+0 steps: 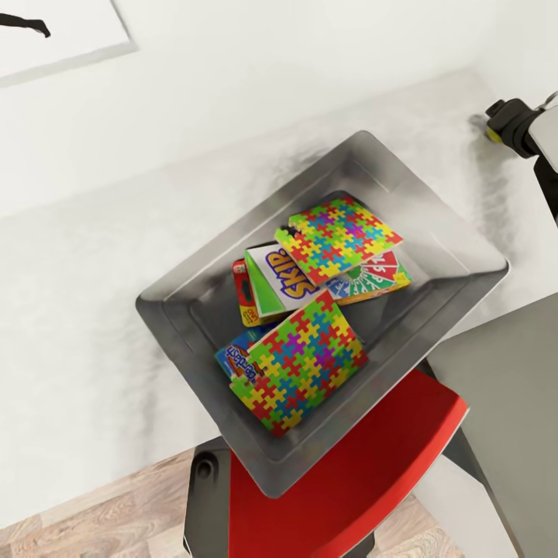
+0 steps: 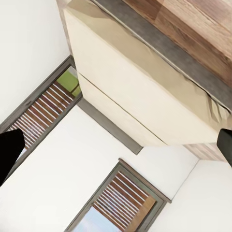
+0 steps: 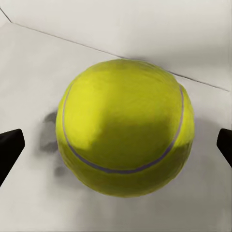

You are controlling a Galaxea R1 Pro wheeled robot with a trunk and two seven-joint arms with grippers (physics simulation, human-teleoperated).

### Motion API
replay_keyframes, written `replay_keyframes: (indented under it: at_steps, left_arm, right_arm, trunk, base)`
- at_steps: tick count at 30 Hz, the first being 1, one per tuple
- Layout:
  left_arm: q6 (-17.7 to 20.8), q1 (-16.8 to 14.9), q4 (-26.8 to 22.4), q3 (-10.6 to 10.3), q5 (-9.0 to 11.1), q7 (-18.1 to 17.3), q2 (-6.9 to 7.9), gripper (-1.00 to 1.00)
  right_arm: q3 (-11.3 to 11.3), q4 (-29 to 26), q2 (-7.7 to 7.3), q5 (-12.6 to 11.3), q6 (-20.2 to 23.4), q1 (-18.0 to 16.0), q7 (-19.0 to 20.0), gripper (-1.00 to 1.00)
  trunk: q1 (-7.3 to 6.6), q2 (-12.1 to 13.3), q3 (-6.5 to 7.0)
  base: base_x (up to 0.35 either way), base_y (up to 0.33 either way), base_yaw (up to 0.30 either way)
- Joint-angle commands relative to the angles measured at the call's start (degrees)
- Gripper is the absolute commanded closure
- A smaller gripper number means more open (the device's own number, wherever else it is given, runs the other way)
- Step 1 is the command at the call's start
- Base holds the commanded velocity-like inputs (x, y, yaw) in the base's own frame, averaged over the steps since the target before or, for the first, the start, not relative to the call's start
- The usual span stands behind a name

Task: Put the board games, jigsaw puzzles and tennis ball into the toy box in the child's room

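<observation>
"SKIP" in blue-orange letters on white-green board game [image 1: 275, 280]. White wordmark on blue board game [image 1: 239, 358], partly covered, not legible. Print on red-yellow game [image 1: 246, 293] too small.

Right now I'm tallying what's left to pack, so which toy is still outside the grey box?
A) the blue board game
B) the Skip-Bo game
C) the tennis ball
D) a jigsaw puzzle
C: the tennis ball sits on the table between the right claw fingers, not in the box.
</observation>
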Motion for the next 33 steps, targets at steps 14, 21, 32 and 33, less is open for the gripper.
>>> replay_keyframes:
  at_steps: [14,21,32,33]
  left_arm:
    - [0.2,-0.7,-0.2,0.2,-0.4,-0.4,-0.12,-1.00]
    - [0.2,-0.8,-0.2,0.2,-0.4,-0.4,-0.10,-1.00]
    - [0.2,-0.8,-0.2,0.2,-0.4,-0.4,-0.11,-1.00]
    - [0.2,-0.8,-0.2,0.2,-0.4,-0.4,-0.10,-1.00]
  right_arm:
    - [0.4,-1.0,-0.27,-0.4,-0.4,0.0,-0.4,-1.00]
    - [0.4,-1.2,-0.29,-0.4,-0.5,0.0,-0.4,-1.00]
    - [0.4,-1.6,-0.30,-0.4,-0.6,0.0,-0.5,1.00]
    - [0.4,-1.6,-0.30,-0.4,-0.6,0.0,-0.5,1.00]
  trunk:
    - [0.04,-0.1,-0.25]
    - [0.04,-0.1,-0.27]
    - [0.04,-0.1,-0.28]
    - [0.04,-0.1,-0.28]
  base:
    - [0.000,0.000,0.000]
    - [0.000,0.000,0.000]
    - [0.000,0.000,0.000]
    - [0.000,0.000,0.000]
